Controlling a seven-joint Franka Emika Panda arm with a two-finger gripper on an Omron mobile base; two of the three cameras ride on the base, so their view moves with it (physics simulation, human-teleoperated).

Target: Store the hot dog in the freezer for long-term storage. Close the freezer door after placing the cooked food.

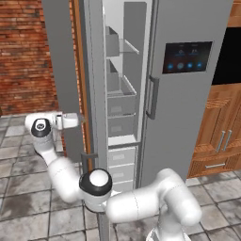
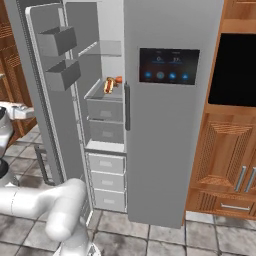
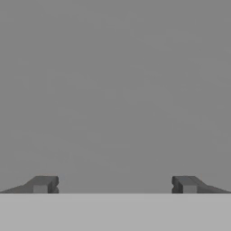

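Hand view shows the gripper (image 3: 115,185) spread wide, empty, against the freezer door (image 3: 115,90). With the hot dog (image 2: 108,86) already shelved in the freezer (image 2: 102,100), a glancing push could slip off.

My left base view looks forward and down from behind the arm's left; my right base view does so from its right. Both share the open freezer (image 1: 123,89) and freezer door (image 2: 47,100). My hand view faces, very close, a plain grey surface, perhaps that door.
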